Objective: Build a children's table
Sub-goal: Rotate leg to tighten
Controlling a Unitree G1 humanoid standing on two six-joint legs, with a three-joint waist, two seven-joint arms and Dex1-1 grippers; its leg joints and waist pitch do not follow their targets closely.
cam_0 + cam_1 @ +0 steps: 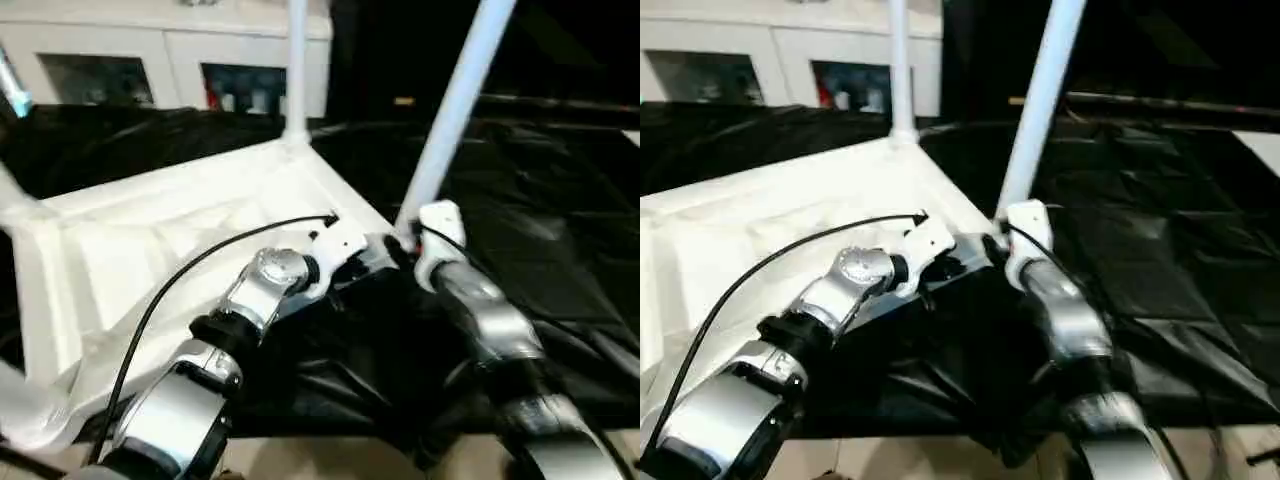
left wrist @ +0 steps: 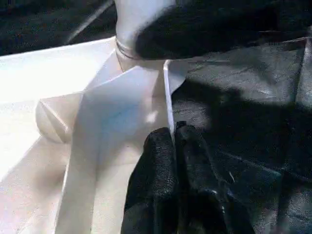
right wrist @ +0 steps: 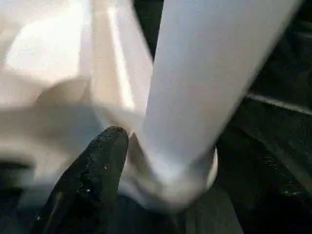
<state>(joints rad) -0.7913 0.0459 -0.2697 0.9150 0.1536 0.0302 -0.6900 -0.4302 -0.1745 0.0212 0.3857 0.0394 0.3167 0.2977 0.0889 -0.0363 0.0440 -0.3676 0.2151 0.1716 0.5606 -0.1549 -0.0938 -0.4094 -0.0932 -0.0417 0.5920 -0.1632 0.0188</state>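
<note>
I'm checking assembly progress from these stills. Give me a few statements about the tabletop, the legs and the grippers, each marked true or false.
1. The tabletop lies with its ribbed underside facing up. True.
2. No leg stands in a socket yet. False: a far leg stands upright at the far corner, and a near leg rises, tilted, from the corner by the grippers.
3. The left gripper has its fingers together at the tabletop's edge. True.
4. The tabletop rests on bare wood. False: it lies on black sheeting.
5. The right gripper is far from the near leg. False: in the right wrist view one black finger sits right beside the leg's base.
</note>
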